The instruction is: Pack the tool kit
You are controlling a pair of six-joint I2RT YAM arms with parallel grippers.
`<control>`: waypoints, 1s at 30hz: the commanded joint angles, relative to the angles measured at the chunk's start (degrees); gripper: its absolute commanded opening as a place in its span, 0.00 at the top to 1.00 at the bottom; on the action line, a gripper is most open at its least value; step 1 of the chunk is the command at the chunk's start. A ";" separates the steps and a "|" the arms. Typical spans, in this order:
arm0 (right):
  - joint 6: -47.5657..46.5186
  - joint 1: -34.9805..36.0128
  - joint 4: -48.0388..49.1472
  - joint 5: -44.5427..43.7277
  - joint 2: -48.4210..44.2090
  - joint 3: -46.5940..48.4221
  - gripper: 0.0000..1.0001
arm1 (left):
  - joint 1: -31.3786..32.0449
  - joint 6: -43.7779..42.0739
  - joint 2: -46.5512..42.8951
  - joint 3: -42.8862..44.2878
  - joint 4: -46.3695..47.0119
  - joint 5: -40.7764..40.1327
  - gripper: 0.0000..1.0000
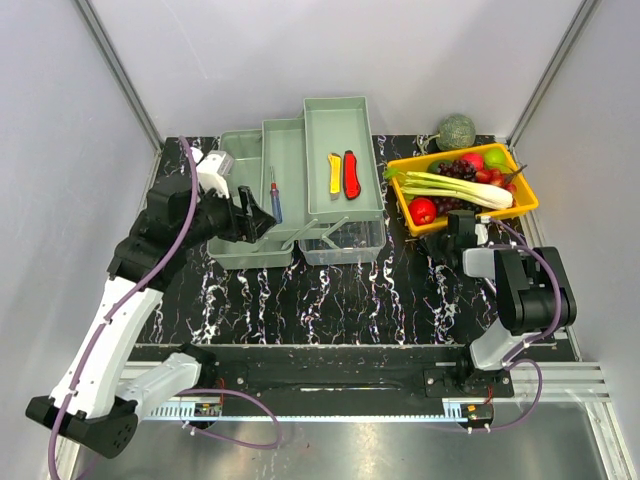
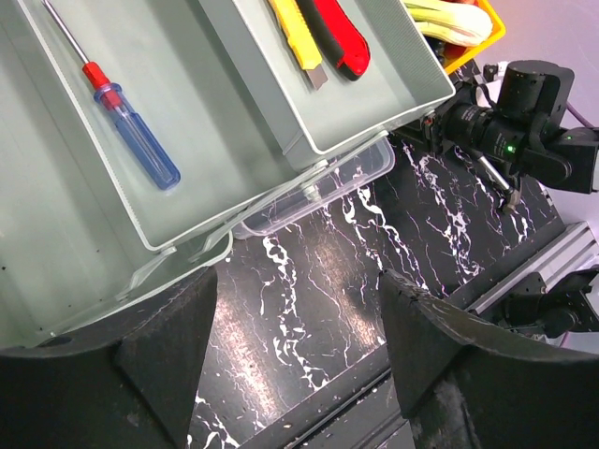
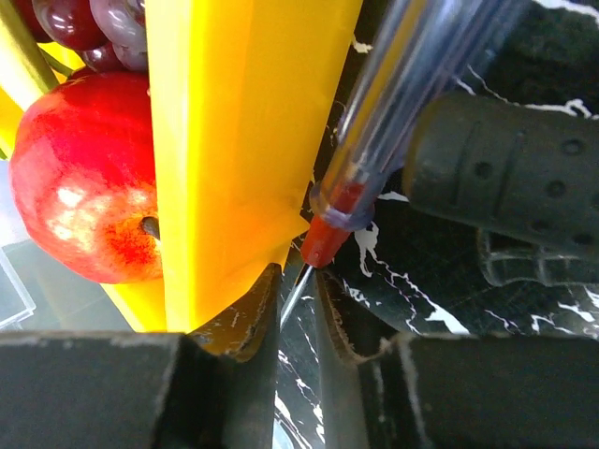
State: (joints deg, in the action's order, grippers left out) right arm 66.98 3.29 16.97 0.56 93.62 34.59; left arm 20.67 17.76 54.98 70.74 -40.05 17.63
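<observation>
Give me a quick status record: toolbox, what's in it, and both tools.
toolbox: open, trays fanned out
middle tray: blue screwdriver
right tray: yellow knife and red knife, side by side
left tool: open, empty, at the toolbox's front edge
right tool: still closing on the shaft of a clear screwdriver, beside the fruit tray
not yet packed: clear screwdriver
</observation>
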 commanded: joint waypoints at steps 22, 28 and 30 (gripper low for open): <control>-3.61 2.33 -29.43 -6.53 -38.47 -3.66 1.00 | -0.27 1.66 -4.27 1.86 -0.55 4.78 0.25; -12.82 2.33 -41.66 -0.85 -54.68 7.14 1.00 | -0.27 2.90 -5.15 0.63 1.55 9.24 0.21; -15.64 2.25 -42.46 5.92 -55.48 11.10 1.00 | -0.10 3.33 -4.97 -0.07 4.35 15.22 0.20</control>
State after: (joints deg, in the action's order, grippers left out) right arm 59.40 5.10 -19.81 -2.04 40.23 37.74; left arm 20.67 19.79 50.85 71.37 -41.32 23.40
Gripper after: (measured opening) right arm 0.011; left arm 0.785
